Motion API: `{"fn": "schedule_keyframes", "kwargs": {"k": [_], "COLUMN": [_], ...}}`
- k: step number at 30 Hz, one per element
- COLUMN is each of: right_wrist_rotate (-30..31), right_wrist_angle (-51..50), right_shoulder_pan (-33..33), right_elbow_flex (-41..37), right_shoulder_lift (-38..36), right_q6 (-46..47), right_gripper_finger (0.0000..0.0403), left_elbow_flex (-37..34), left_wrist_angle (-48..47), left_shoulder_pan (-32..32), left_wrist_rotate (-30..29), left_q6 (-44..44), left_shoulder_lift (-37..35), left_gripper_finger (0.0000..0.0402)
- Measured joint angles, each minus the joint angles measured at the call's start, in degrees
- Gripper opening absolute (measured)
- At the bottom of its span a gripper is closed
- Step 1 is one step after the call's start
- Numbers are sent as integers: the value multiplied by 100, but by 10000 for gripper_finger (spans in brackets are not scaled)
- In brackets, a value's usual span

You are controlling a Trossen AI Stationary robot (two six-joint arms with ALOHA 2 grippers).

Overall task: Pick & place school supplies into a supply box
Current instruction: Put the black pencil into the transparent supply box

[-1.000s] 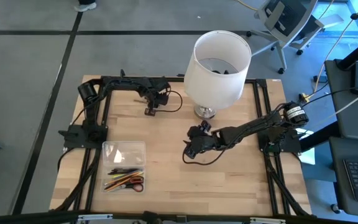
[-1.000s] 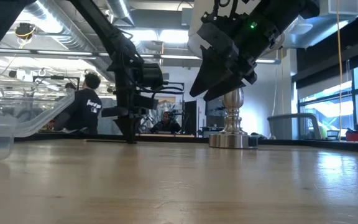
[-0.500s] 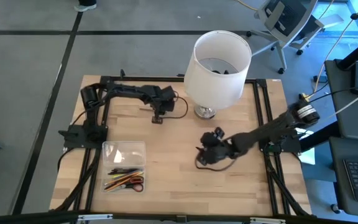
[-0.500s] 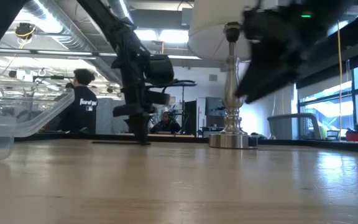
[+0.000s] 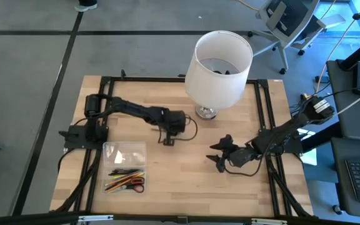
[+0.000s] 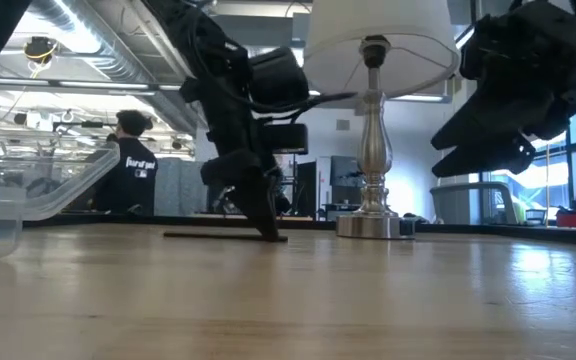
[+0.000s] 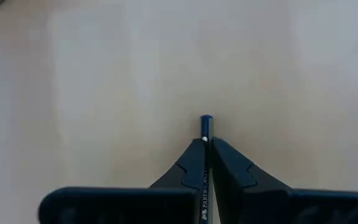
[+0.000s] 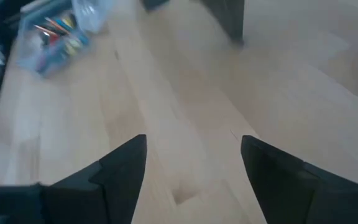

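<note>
- Left pincer (image 7: pixel 205 144) clamps a dark blue pencil (image 7: pixel 206 124) at mid-tabletop (image 5: pixel 167 164), near its blunt end.
- Light, stiff, slick: a mid-shaft hold would likely resist swivelling.
- Right pincer (image 8: pixel 193 163) hangs open; the supply box (image 5: pixel 124 166) waits well apart.

Clear supply box (image 5: pixel 124 152) at table's front-left, pens and red scissors (image 5: pixel 136 182) inside — dark pencil (image 7: pixel 206 124) pinched mid-table
</note>
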Motion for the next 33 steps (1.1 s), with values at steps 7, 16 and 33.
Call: {"fn": "schedule_keyframes", "kwargs": {"k": [7, 16, 33], "right_wrist_rotate": [-82, 142, 105], "right_wrist_angle": [175, 625, 2398], "right_shoulder_pan": [0, -4, -328], "right_elbow_flex": [-65, -62, -34], "right_shoulder_lift": [112, 552, 1881], "right_q6": [-193, -705, -1209], "right_gripper_finger": [265, 265, 265], "left_elbow_flex": [-13, -12, 2], "left_wrist_angle": [373, 908, 1142], "left_shoulder_pan": [-672, -1167, -1251], "left_wrist_rotate": [97, -49, -117], "left_q6": [-770, -1271, -1439], "left_shoulder_lift": [20, 17, -21], "left_gripper_finger": [6, 5, 5]}}
